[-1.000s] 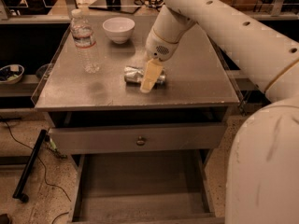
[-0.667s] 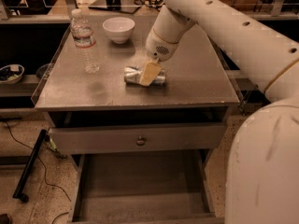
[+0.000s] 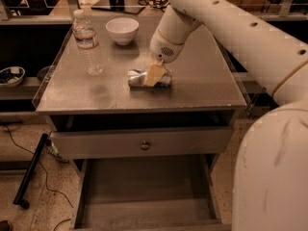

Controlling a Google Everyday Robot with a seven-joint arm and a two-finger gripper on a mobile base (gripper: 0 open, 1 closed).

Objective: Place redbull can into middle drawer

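Observation:
The redbull can (image 3: 136, 78) lies on its side near the middle of the grey tabletop (image 3: 207, 88), silver with blue patches. My gripper (image 3: 154, 74) is down at the can, its cream tip lying across the can's right part and hiding some of it. The white arm reaches in from the upper right. The middle drawer (image 3: 144, 196) is pulled out below the table front, a wide shallow tray with a flat grey floor and nothing in it.
A clear water bottle (image 3: 87, 42) stands at the table's back left and a white bowl (image 3: 122, 30) behind the can. A grey drawer panel with a brass knob (image 3: 145, 145) sits above the open drawer. My white base (image 3: 274, 177) fills the lower right.
The gripper tip has closed on the can. The can, bottle and bowl have not moved.

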